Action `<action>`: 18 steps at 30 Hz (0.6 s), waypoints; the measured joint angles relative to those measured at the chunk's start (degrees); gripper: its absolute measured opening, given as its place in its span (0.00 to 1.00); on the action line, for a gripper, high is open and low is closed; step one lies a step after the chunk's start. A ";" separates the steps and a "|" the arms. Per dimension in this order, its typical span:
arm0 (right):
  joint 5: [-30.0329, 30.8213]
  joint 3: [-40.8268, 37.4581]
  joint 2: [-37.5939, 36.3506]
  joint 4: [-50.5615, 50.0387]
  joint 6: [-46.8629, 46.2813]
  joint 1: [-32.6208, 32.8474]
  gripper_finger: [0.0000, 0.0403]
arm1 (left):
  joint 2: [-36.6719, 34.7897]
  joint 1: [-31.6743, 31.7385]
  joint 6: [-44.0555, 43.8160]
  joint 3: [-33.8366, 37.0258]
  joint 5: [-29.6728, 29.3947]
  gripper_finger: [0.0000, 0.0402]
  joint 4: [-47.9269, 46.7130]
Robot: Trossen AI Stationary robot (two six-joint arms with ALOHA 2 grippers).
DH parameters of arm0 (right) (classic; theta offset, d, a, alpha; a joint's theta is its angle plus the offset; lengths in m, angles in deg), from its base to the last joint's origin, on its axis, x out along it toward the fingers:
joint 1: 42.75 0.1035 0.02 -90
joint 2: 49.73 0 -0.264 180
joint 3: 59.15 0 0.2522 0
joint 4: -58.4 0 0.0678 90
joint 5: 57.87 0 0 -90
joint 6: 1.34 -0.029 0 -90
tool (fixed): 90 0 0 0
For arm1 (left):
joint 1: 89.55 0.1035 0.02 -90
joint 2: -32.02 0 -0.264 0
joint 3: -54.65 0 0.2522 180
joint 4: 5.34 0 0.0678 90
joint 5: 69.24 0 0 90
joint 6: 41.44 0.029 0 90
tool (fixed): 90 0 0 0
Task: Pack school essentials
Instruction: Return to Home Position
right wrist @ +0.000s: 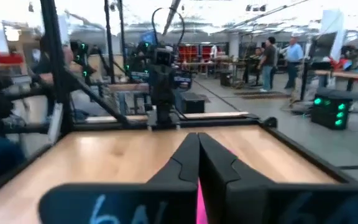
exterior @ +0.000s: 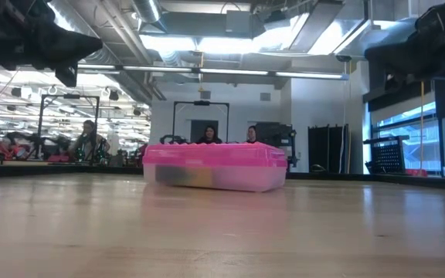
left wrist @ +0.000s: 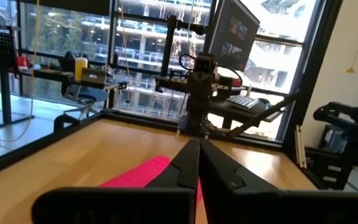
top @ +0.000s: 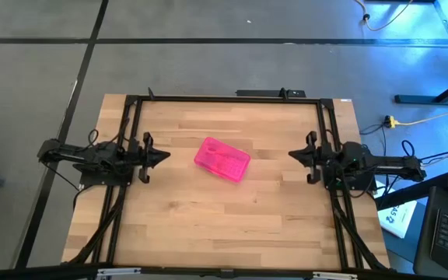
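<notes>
A bright pink box (top: pixel 222 159) lies shut, flat on the middle of the wooden table (top: pixel 208 233). In the low view, blurred dark and yellow shapes show through the box's clear lower half (exterior: pixel 207 177); which school essentials they are cannot be told. No stationery lies loose on the table. My left gripper (top: pixel 166 155) hangs shut above the table to the left of the box, pointing level toward it. My right gripper (top: pixel 292 155) hangs shut to the right of the box, pointing back at it. Both are clear of the box (left wrist: pixel 142 175).
Black frame rails (top: pixel 224 98) run along the table's far edge and down both sides past the arm bases. Bare wood lies all around the box. People (exterior: pixel 207 136) stand and sit in the room beyond the table.
</notes>
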 joint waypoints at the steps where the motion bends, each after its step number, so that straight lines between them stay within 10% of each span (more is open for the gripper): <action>1: 0.53 0.00 0.00 -0.17 1.24 0.00 0.01 | 0.00 0.00 0.09 0.00 0.00 0.01 -0.27; 9: 12.65 0.09 0.02 -3.93 -2.49 0.00 0.01 | 0.02 0.00 0.15 0.00 0.00 0.05 -1.76; 18: 13.04 0.09 0.02 -5.11 -3.24 0.00 0.06 | 0.02 0.00 0.14 0.00 0.00 0.04 -1.74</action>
